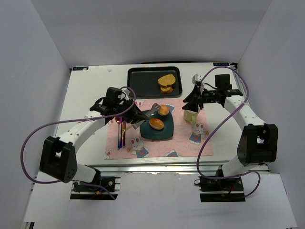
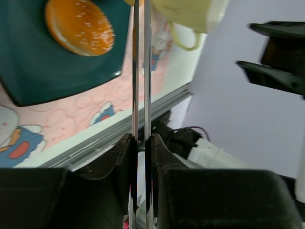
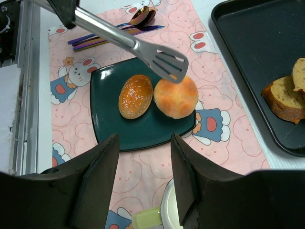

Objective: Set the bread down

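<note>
A teal plate (image 1: 148, 134) lies on the pink bunny mat. The flatter oval bun (image 1: 156, 124) sits on it, and the rounder bun (image 1: 163, 110) rests at the plate's far right edge. My left gripper (image 1: 127, 110) is shut on metal tongs (image 1: 147, 113), whose slotted tip lies over the round bun. In the right wrist view the tongs (image 3: 157, 59) overlap the round bun (image 3: 175, 97) beside the oval bun (image 3: 136, 95) on the plate (image 3: 143, 131). My right gripper (image 3: 143, 176) is open and empty above a cup. The left wrist view shows the gripper (image 2: 141, 140), tongs (image 2: 136, 71) and oval bun (image 2: 79, 26).
A black tray (image 1: 143, 78) with stacked toast slices (image 1: 167, 83) stands at the back. A pale yellow cup (image 1: 190, 115) stands right of the plate, under my right gripper. Coloured cutlery (image 1: 122, 136) lies on the mat left of the plate.
</note>
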`<state>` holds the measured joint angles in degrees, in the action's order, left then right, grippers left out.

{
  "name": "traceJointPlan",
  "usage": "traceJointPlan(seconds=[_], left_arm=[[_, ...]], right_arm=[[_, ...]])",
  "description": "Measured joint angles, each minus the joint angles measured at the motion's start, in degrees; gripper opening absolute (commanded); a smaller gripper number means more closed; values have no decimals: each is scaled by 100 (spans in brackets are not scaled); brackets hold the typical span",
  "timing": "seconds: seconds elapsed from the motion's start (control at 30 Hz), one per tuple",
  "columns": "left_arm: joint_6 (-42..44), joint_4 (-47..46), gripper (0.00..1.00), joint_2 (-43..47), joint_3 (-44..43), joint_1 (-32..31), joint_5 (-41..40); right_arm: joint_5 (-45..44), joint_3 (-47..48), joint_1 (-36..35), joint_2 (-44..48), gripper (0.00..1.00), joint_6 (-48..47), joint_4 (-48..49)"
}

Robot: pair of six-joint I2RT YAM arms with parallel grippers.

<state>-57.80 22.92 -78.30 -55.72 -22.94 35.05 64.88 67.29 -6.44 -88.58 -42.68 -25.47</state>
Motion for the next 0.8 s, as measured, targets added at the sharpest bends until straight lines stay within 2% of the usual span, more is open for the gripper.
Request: traceJointPlan(seconds=[0.17,0.2,0.23,0.33,0.43,0.8], left_arm=[[295,382,15,-378,-256,-46,-63],[334,413,18,-411,-293,-50,-72],[372,450,27,-446,-337,-59,-76],[452,498,39,-485,-420,-94,-81],[507,535,46,-485,-457,-120,-79],[527,592,48,-457,-468,-120,-92]], right_arm=[[0,-2,0,4,53,2,4],[0,-2,0,4,53,4,4],[0,-2,0,4,53,4,7],[0,-2,0,4,53,7,9],[0,-2,0,4,54,7,9],[0,-2,0,4,54,20,13]])
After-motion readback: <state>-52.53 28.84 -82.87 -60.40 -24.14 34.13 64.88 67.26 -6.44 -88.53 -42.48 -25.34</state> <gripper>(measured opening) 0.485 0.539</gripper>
